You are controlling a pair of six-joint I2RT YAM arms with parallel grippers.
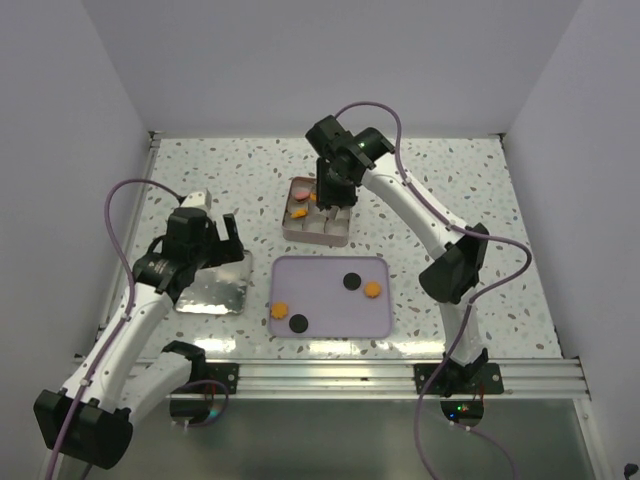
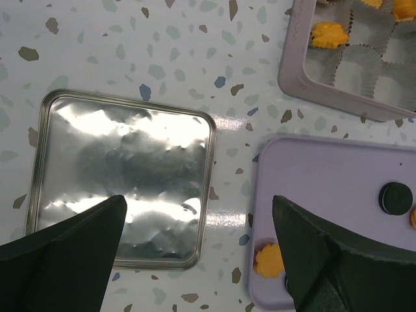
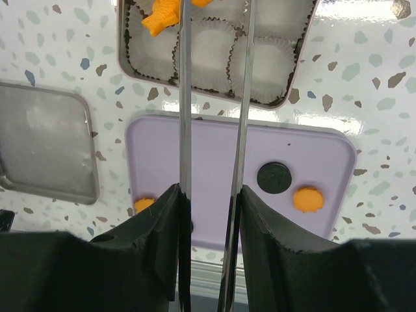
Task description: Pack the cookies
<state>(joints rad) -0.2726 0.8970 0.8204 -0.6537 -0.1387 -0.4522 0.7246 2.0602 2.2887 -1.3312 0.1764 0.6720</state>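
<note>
roughly half done, i judge: a few cookies (image 1: pixel 298 211) sit in the tin's (image 1: pixel 300 233) paper cups, and four more, two orange and two black, lie on the lavender tray (image 1: pixel 330 268). the lid (image 2: pixel 123 162) rests on the counter (image 1: pixel 480 200), unfitted. the right hand (image 1: pixel 328 192) hovers over the tin, blades nearly together; i cannot tell if they grip anything. the left hand (image 2: pixel 198 198) is spread wide above the lid.

The speckled table (image 1: pixel 230 170) carries a compartmented tin (image 1: pixel 318 238), lavender tray (image 1: pixel 320 275) and metal lid (image 1: pixel 215 290).

White-black arms (image 1: pixel 405 205), seemingly mauve cables (image 1: pixel 372 104).
</note>
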